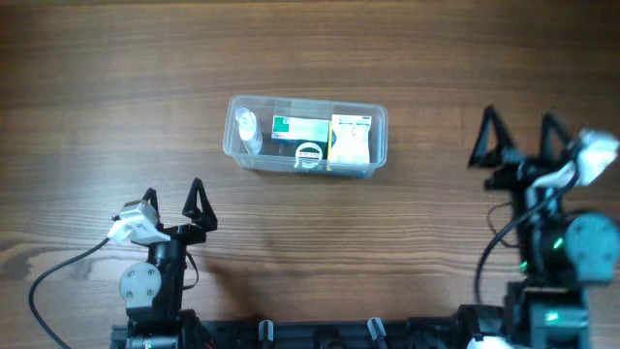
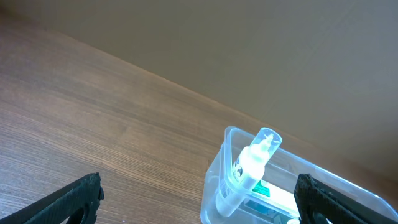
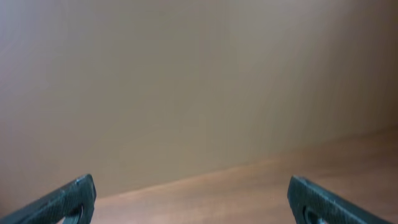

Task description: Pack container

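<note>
The clear plastic container [image 1: 380, 116] sits at the table's middle. Inside it are a small clear bottle [image 1: 248, 129] at the left end, a green and white box [image 1: 298, 127], a roll of tape [image 1: 308, 155] and a yellow and white box [image 1: 351, 139]. My left gripper [image 1: 172, 199] is open and empty, near the front left, well short of the container. In the left wrist view the container [image 2: 214, 186] and bottle [image 2: 252, 165] show between the open fingers [image 2: 199, 199]. My right gripper [image 1: 518, 131] is open and empty at the far right; its wrist view [image 3: 189, 196] shows only table and wall.
The wooden table [image 1: 116, 87] surrounds the container. Both arm bases stand at the front edge, the left one [image 1: 145, 286] with a cable trailing left, the right one [image 1: 557, 252] with green lights.
</note>
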Robot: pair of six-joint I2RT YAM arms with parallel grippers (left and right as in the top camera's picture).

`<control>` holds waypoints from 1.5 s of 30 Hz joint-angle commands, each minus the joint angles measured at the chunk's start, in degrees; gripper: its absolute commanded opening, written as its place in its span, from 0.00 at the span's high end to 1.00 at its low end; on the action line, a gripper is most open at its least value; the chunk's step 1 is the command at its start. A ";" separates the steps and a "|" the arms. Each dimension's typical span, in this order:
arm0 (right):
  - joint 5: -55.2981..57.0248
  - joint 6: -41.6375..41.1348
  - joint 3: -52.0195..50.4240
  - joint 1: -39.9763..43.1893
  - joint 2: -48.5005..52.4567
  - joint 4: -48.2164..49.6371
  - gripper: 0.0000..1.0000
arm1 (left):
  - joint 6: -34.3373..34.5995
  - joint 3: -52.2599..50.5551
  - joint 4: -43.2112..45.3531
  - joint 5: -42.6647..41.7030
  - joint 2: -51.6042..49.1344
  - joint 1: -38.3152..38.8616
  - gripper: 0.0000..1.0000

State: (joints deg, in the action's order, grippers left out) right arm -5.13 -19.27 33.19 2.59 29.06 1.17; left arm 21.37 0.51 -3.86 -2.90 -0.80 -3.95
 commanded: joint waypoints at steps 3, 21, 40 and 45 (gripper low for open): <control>-1.95 -0.24 -14.08 -1.09 -11.67 5.38 0.00 | -0.09 -0.17 -0.46 0.37 0.42 -0.46 0.00; -2.69 1.27 -30.56 -1.09 -28.87 7.43 0.00 | -0.09 -0.17 -0.46 0.37 0.42 -0.46 0.00; -1.38 6.86 -32.89 -1.09 -28.87 -0.79 0.00 | -0.09 -0.17 -0.46 0.35 0.42 -0.46 0.00; -1.38 12.63 -32.89 -1.09 -28.87 -0.81 0.00 | -0.09 -0.17 -0.46 0.35 0.42 -0.46 0.00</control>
State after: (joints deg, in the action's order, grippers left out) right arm -6.59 -12.34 0.38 1.80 0.99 0.21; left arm 21.37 0.51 -3.88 -2.90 -0.80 -3.95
